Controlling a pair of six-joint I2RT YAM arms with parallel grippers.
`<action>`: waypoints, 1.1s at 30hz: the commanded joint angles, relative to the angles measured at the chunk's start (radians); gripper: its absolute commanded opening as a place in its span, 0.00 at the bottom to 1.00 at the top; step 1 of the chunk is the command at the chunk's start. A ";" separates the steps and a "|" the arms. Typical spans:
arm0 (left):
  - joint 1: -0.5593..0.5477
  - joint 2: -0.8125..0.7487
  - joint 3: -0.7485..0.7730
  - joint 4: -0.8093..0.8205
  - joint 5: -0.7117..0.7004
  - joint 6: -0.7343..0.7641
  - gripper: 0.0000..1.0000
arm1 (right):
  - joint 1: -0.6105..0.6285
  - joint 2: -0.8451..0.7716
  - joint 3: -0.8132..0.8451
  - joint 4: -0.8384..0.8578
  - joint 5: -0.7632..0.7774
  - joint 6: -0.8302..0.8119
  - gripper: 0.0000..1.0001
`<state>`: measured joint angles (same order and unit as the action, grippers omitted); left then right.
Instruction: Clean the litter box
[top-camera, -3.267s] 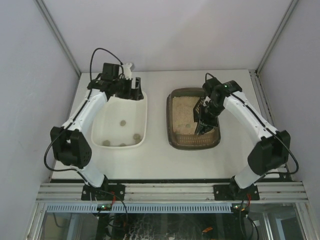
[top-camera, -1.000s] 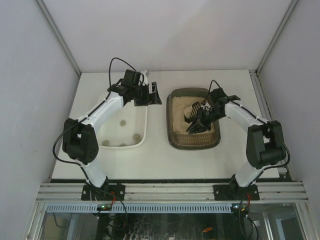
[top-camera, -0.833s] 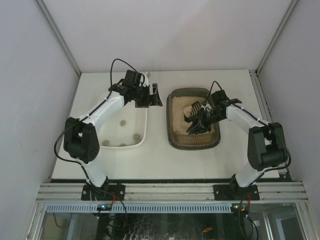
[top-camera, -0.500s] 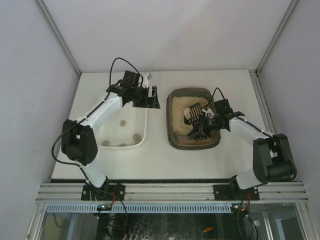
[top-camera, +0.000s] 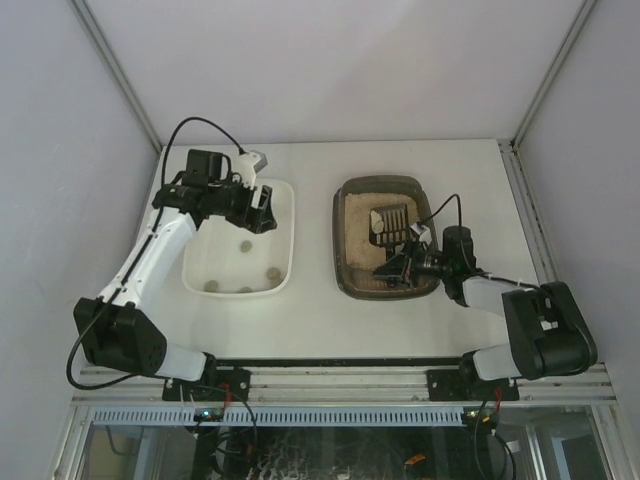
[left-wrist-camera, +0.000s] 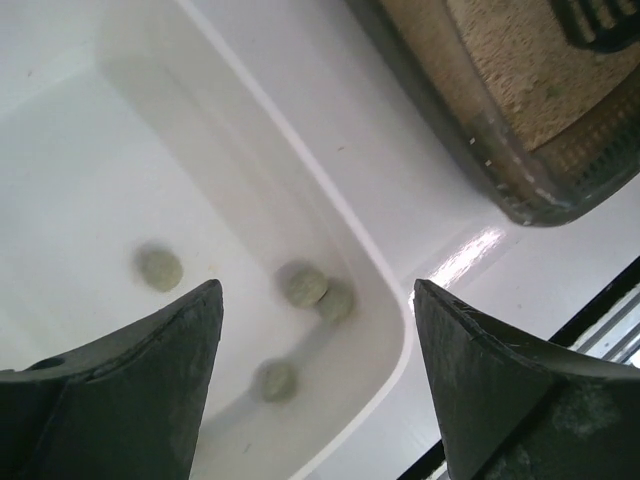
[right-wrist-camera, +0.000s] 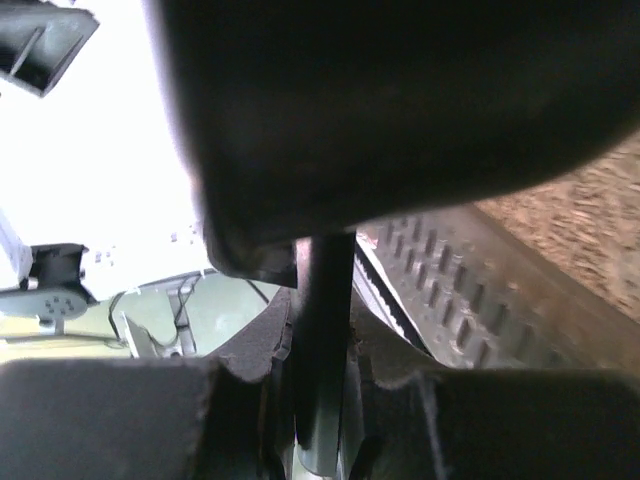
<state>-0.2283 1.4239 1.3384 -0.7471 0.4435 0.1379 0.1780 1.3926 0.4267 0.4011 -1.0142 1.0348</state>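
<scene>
The litter box (top-camera: 345, 270), a dark brown tray of pale sand (top-camera: 358, 235), sits right of centre. The black slotted scoop (top-camera: 390, 221) is held up over the sand, its handle running toward the near right corner. My right gripper (top-camera: 400, 267) is low over that corner and shut on the handle. In the right wrist view the gripper (right-wrist-camera: 322, 350) clamps the black handle (right-wrist-camera: 325, 300), with the slotted blade (right-wrist-camera: 460, 290) and sand (right-wrist-camera: 590, 210) beyond. My left gripper (top-camera: 262, 210) hangs open and empty over the white tray (top-camera: 290, 230); it also shows in its wrist view (left-wrist-camera: 317, 290).
The white tray (left-wrist-camera: 90, 170) holds several grey-green lumps (left-wrist-camera: 158, 268), which also show from above (top-camera: 245, 247). The litter box wall (left-wrist-camera: 470, 130) lies just right of the tray, with a strip of table between them. Enclosure walls stand on three sides.
My left gripper has moved left, from the gap between the trays to over the white tray. My right arm has dropped toward the litter box's near right corner, still holding the scoop.
</scene>
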 joint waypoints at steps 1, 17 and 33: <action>0.091 -0.050 -0.028 -0.132 0.015 0.118 0.81 | 0.036 0.014 -0.062 0.550 -0.057 0.171 0.00; 0.137 -0.274 -0.220 -0.139 -0.148 0.164 0.81 | 0.006 0.233 -0.239 1.099 -0.051 0.371 0.00; 0.136 -0.350 -0.291 -0.081 -0.167 0.106 0.82 | 0.033 0.189 -0.214 0.960 -0.035 0.319 0.00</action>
<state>-0.0895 1.1095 1.0718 -0.8772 0.2951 0.2718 0.1650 1.5837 0.1905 1.3479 -1.0561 1.3895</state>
